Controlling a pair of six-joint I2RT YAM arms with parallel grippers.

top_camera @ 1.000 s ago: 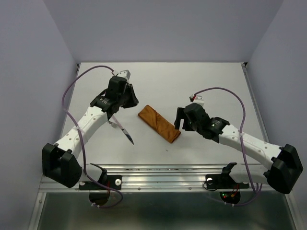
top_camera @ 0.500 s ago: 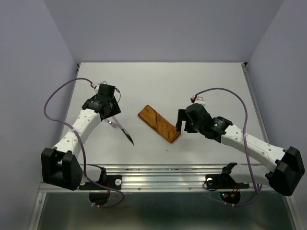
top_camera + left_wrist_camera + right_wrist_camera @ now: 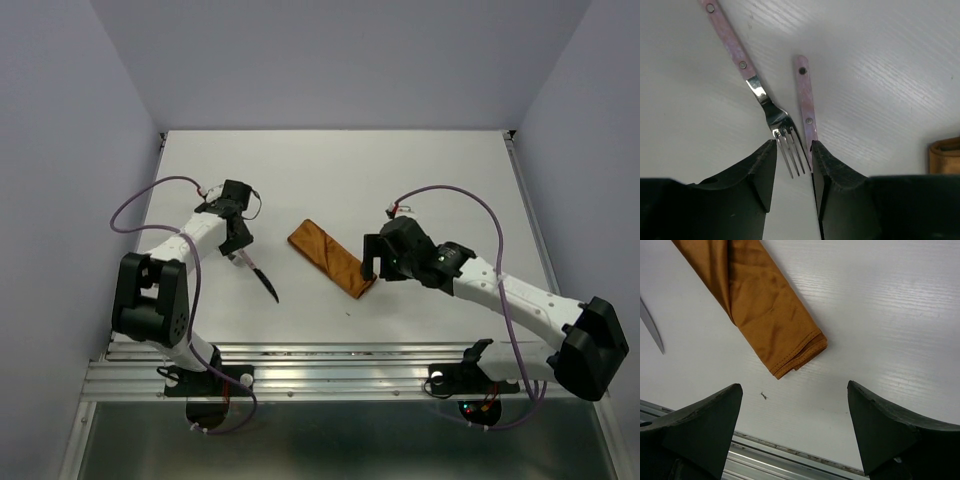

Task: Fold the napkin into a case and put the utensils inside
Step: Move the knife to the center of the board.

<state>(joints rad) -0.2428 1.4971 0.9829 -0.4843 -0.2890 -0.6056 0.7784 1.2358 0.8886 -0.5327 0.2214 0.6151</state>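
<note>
**Both hands open, cutlery outside the case**

Desk: white, walled in on three sides by pale violet panels.

Left arm: doubled back along the left edge, wrist pointed down at the cutlery.

Right arm: stretched in from the right toward desk centre.

Right hand: fingers spread wide with nothing between them. It sits just beside the near end of the case, and no contact is seen. From above, the hand is at the case's lower right corner.

Left hand: jaws part-way open, gripping nothing. The fork's tines lie in the gap. The knife runs along the inner edge of one finger; contact there cannot be told.

Case: rust-orange folded pouch, flat on the desk near centre, lying diagonally. Its stitched end faces the front rail. No cutlery is visible in it.

Knife: pale pink riveted handle and dark pointed blade, on the desk left of the case and well apart from it.

Fork: matching pink handle and bright metal tines, just beside the knife, the two handles splayed apart.
</note>
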